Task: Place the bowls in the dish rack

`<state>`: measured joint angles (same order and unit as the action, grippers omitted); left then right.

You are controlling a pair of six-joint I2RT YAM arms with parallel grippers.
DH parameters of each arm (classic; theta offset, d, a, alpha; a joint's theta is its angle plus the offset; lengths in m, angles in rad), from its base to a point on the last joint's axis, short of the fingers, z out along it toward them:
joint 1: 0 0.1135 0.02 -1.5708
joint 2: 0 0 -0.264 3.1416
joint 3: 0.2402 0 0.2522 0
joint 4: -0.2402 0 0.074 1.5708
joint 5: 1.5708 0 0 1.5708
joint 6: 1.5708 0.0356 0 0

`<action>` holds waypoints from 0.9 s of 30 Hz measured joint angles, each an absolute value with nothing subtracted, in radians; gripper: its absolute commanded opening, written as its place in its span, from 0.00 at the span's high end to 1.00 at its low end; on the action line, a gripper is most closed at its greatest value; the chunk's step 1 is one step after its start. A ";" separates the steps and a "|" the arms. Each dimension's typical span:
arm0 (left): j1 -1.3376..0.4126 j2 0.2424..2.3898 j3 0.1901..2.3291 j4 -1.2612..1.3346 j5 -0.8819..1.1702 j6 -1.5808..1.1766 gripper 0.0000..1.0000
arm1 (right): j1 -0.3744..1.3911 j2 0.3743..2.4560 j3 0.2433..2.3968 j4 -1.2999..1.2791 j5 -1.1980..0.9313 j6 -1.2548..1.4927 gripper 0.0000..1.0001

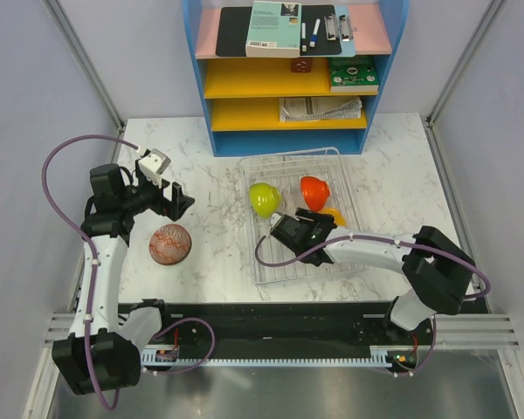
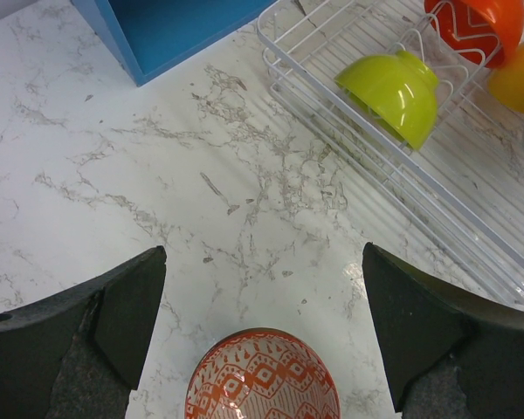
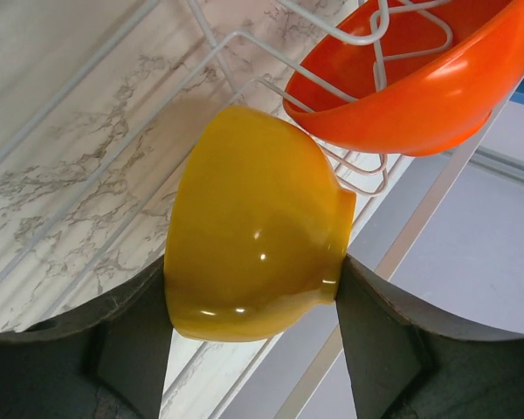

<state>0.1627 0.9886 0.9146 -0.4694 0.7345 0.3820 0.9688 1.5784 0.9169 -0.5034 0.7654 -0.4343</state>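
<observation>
The yellow bowl is clamped in the right pincer, tipped on edge beside the orange bowl inside the dish rack, seemingly for slotting. The left pincer is held wide over the bench behind the patterned bowl.

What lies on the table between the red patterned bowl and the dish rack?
Nothing; the left wrist view shows only bare marble table between the red patterned bowl and the dish rack.

Top external: high above the near edge, looking down over the whole white marble table. Both wrist views look down closely. All three share the silvery-white wire dish rack.
</observation>
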 measured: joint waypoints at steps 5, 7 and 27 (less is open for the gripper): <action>0.163 0.985 0.912 -0.469 0.735 0.382 0.00 | 1.014 1.584 0.917 -0.517 0.780 -0.419 0.23; 0.163 0.982 0.910 -0.470 0.735 0.382 0.00 | 1.026 1.585 0.917 -0.522 0.780 -0.415 0.21; 0.168 0.956 0.909 -0.470 0.734 0.382 0.00 | 1.037 1.579 0.905 -0.566 0.714 -0.394 0.02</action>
<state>0.1680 0.9558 0.9092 -0.4698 0.7338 0.3820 1.0370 1.5787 0.9054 -0.5663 0.7143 -0.3939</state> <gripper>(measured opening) 0.993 0.975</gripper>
